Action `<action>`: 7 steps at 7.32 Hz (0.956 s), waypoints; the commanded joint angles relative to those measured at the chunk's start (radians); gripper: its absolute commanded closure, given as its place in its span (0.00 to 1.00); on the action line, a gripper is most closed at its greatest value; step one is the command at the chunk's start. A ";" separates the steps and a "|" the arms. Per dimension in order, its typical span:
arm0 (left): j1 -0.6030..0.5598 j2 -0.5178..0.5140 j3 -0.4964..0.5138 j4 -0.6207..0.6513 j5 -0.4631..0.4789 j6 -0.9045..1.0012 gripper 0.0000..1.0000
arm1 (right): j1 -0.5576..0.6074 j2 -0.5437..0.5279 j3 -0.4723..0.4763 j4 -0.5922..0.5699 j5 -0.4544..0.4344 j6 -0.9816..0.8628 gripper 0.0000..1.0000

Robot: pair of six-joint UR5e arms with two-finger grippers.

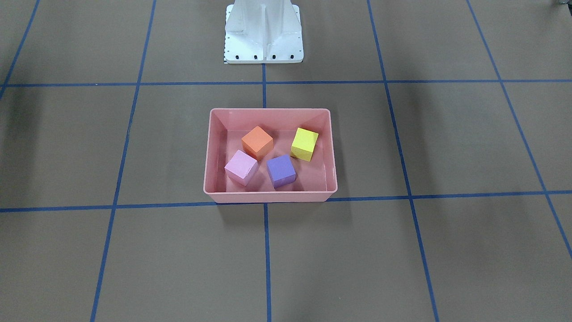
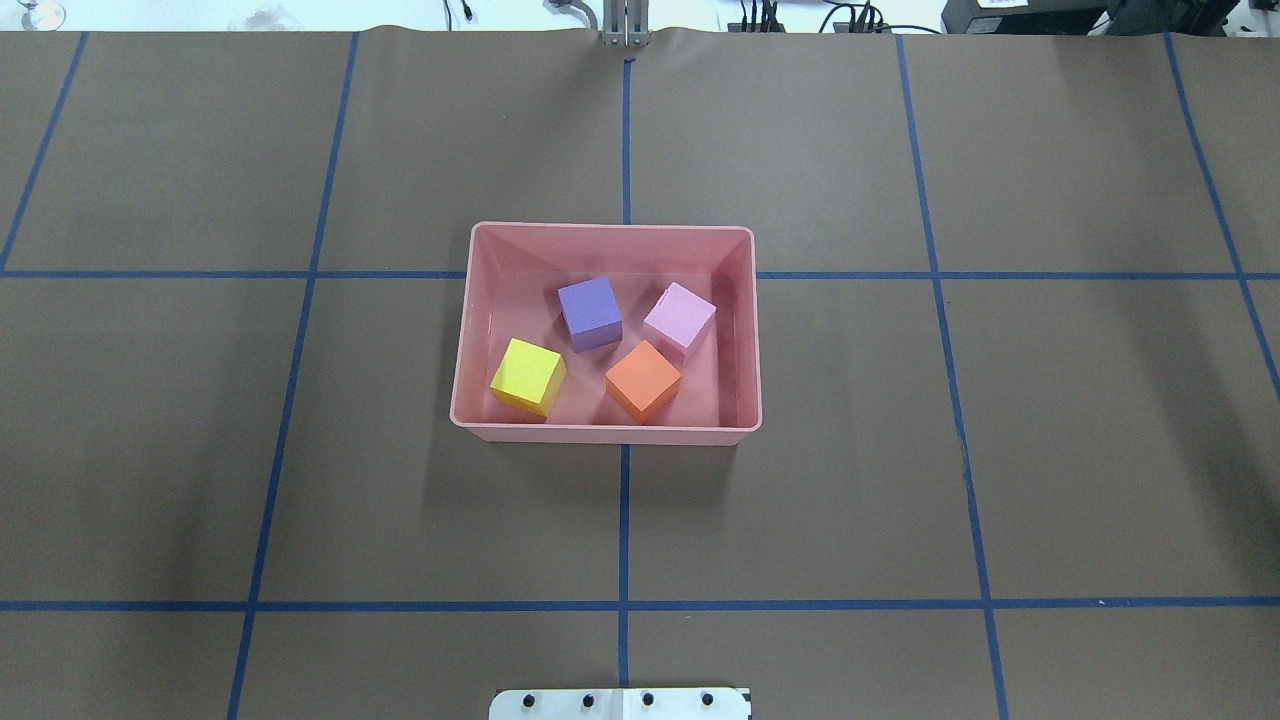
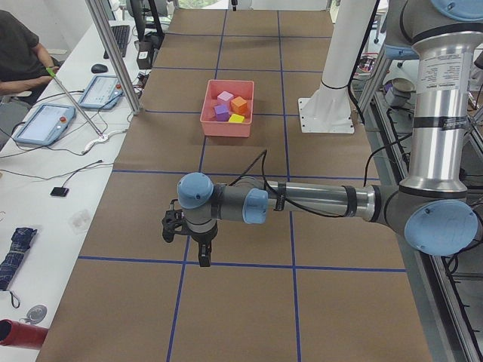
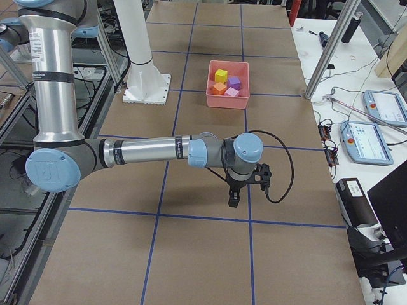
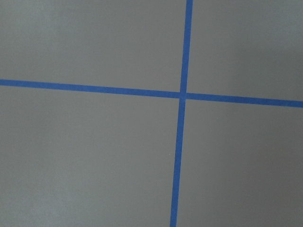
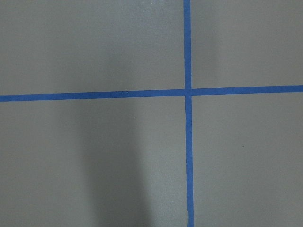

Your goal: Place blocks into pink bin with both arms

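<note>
The pink bin [image 1: 214, 156] [image 2: 462, 330] sits at the table's middle; it also shows in the exterior left view [image 3: 211, 124] and the exterior right view [image 4: 210, 98]. Inside it lie the orange block [image 1: 257, 141] [image 2: 643, 380], the light pink block [image 1: 241, 167] [image 2: 680, 318], the yellow block [image 1: 304, 143] [image 2: 528, 376] and the purple block [image 1: 281, 170] [image 2: 590, 312]. My left gripper [image 3: 202, 256] hangs over bare table far from the bin, as does my right gripper [image 4: 233, 198]. Both show only in the side views, so I cannot tell if they are open or shut.
The white pedestal [image 1: 263, 33] stands behind the bin on the robot's side. Blue tape lines [image 2: 625, 520] cross the brown table. Tablets [image 3: 45, 124] and cables lie on the side bench where a person [image 3: 19, 56] sits.
</note>
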 commanded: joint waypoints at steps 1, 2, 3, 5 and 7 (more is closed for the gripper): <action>-0.001 0.024 -0.004 -0.008 0.009 0.004 0.00 | 0.000 -0.001 0.006 0.000 0.005 0.000 0.00; 0.001 0.022 -0.004 -0.008 0.008 0.003 0.00 | 0.000 -0.013 0.000 0.010 0.008 -0.002 0.00; 0.001 0.022 -0.004 -0.006 -0.003 -0.003 0.00 | 0.002 -0.016 0.023 0.011 0.008 -0.003 0.00; 0.002 0.007 -0.007 -0.009 -0.001 -0.003 0.00 | 0.000 -0.025 0.055 0.011 -0.016 0.002 0.00; 0.002 0.007 -0.015 -0.009 -0.055 -0.002 0.00 | 0.000 -0.025 0.060 0.011 -0.054 0.002 0.00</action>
